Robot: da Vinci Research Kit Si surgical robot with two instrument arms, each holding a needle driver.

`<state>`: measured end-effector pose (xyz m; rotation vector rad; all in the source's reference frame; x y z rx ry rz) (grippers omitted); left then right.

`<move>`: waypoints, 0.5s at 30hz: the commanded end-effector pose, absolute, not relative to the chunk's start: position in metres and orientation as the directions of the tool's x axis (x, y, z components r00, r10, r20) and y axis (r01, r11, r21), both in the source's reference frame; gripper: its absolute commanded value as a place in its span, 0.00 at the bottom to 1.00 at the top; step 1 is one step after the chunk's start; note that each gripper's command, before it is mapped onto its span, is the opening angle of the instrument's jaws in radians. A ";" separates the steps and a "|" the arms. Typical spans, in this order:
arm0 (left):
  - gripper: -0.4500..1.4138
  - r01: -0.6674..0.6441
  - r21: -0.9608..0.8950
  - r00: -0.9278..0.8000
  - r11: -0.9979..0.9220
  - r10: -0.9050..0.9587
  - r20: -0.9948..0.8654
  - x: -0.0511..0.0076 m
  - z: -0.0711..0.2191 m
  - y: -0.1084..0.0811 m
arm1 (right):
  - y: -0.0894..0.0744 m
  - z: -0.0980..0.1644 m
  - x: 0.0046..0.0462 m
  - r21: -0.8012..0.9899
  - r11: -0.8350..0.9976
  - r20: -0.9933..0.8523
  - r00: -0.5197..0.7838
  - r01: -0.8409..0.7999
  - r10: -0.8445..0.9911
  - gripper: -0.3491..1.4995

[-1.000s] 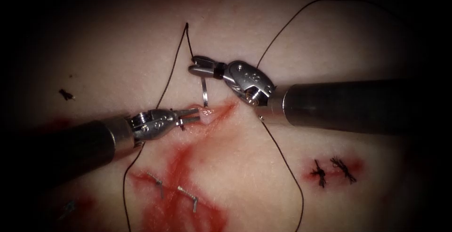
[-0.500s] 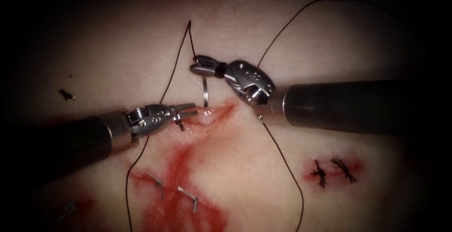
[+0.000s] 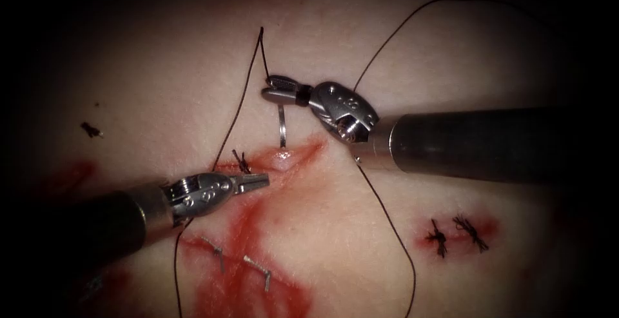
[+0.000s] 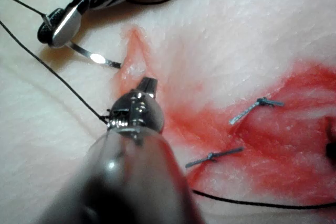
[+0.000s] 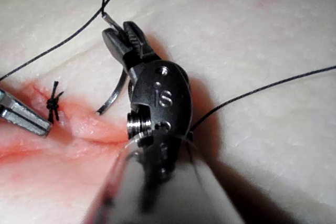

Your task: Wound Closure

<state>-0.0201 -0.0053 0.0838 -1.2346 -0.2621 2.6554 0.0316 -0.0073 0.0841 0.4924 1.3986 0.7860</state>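
Right tool [image 3: 274, 89] has its jaws clamped on the needle [image 3: 282, 124] near the swaged end, where the thread [image 3: 248, 86] joins; same grip seen in the right wrist view [image 5: 122, 40]. From that grip the needle [image 5: 113, 98] curves down toward the cut [image 3: 290, 158], its far end going into the tissue at the upper lip of the cut, the tip out of sight. In the left wrist view the needle [image 4: 97, 57] runs from the right tool's jaws [image 4: 55, 30] toward the apex of the cut [image 4: 134, 61]. Thread [image 5: 73, 32] leaves the needle's end, rises to a peak just above the right tool, then drops down the left side past the left tool. A second run of thread arcs from behind the right tool's wrist to the far right and another trails below its shaft. Left tool [image 3: 261, 180] sits below the right tool, at the left lip of the cut, jaws close together with only a thin gap, holding nothing visible; its tip [image 4: 148, 83] points along the cut. A tied knot [image 3: 242, 161] with short cut ends sits just above the left tool's jaws, also seen beside them [image 5: 52, 106]. Red fluid [image 3: 251, 286] spreads below the left tool, with two grey-blue tied stitches in it [image 4: 252, 109]. Two dark knots [image 3: 454, 233] sit well below the right tool's shaft.
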 end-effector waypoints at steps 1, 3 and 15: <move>0.08 -0.097 -0.244 -0.632 -0.965 0.249 -0.734 -0.0208 0.085 -0.005 | -0.008 0.085 0.0324 0.723 0.663 -0.677 -0.012 -0.193 0.735 0.00; 0.09 -0.098 -0.230 -0.659 -0.968 0.236 -0.714 -0.0211 0.086 -0.005 | -0.008 0.085 0.0325 0.723 0.663 -0.677 -0.012 -0.193 0.735 0.00; 0.25 -0.122 -0.216 -0.779 -0.969 0.228 -0.584 -0.0208 0.089 -0.003 | -0.008 0.085 0.0329 0.722 0.663 -0.678 -0.013 -0.196 0.735 0.00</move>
